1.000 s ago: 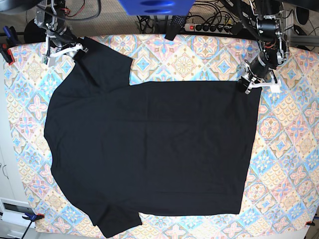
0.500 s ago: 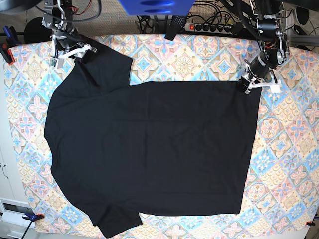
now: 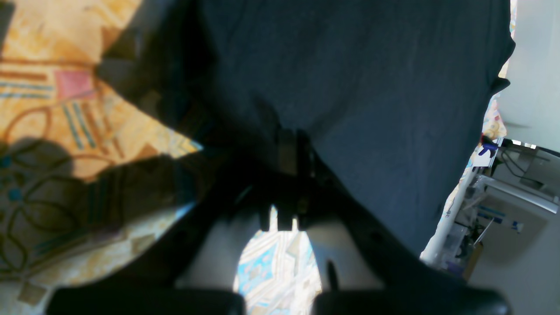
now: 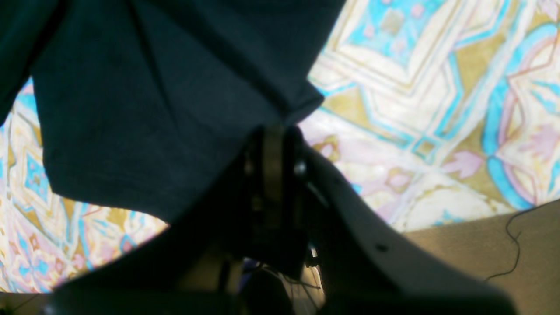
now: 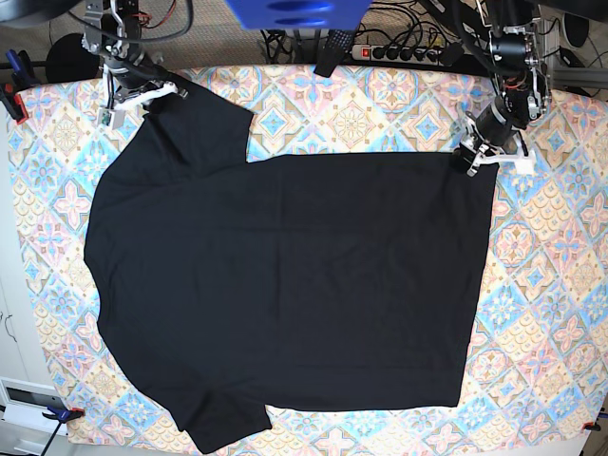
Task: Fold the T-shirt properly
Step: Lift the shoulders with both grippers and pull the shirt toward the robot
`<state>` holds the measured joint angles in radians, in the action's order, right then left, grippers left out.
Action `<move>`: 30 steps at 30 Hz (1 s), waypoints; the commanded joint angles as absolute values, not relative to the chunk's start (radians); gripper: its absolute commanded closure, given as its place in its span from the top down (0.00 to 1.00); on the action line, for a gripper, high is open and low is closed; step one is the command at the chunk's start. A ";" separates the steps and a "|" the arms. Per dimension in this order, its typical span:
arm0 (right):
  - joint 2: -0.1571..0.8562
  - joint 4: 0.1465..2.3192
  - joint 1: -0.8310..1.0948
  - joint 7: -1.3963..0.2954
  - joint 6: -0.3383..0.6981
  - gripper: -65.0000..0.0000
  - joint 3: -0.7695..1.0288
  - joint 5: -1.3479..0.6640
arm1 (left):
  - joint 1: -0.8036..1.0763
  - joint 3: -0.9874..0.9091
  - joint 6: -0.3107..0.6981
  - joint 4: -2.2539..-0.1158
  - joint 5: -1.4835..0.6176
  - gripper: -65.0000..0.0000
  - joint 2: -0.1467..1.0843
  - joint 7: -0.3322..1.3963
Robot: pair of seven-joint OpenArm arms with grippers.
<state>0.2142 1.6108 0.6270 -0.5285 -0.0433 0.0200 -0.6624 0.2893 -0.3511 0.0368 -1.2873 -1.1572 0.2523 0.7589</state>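
1. A patterned tablecloth [image 5: 361, 114] is spread over the whole surface: diamond tiles in blue, pink and yellow, flat and matte, with a few clamps seen at the edges.

2. The T-shirt [image 5: 285, 285] is laid flat across the middle of it, plain black, soft and matte. The collar end is turned to the scene's left and the hem to the right. One sleeve points to the far left corner, the other to the near left. Hardly a wrinkle can be made out on the body.

3. The left gripper [image 5: 472, 160] is found at the far right corner of the hem. In the left wrist view its jaws are pressed together with dark cloth pinched between them, so the hem corner is held.

4. The right gripper [image 5: 147, 95] is placed at the far left sleeve. In the right wrist view the jaws are closed tight, and the sleeve's corner runs into them with creases fanning out from that spot, so the sleeve edge looks pinched.

5. A power strip [image 5: 404, 50] and loose cables are seen past the far edge.
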 commanded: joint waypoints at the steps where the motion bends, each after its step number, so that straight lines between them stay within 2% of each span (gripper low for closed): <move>1: 0.202 1.603 0.644 -0.639 -0.002 0.00 -0.004 -0.700 | 0.303 -0.354 0.031 -1.297 -1.147 0.00 0.266 0.768; 6: 0.203 1.633 0.653 -0.638 -0.002 0.00 0.004 -0.700 | 0.348 -0.354 0.033 -1.300 -1.147 0.00 0.269 0.768; 14: 0.203 1.736 0.797 -0.644 -0.001 0.00 0.124 -0.700 | 0.426 -0.352 0.035 -1.300 -1.110 0.00 0.308 0.768; 17: 0.203 1.753 0.849 -0.639 0.005 0.00 0.140 -0.700 | 0.461 -0.352 0.074 -1.302 -1.110 0.00 0.318 0.768; 26: 0.199 1.764 0.981 -0.644 0.282 0.00 0.246 -0.700 | 0.647 -0.360 0.094 -1.484 -1.106 0.00 0.338 0.762; 30: 0.199 1.785 1.004 -0.644 0.300 0.00 0.260 -0.699 | 0.696 -0.360 0.094 -1.537 -1.106 0.00 0.338 0.762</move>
<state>0.1883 1.7672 0.9882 -0.6594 0.2916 0.2493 -0.6884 0.6827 -0.3538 0.0944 -1.5242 -1.1069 0.3271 0.7620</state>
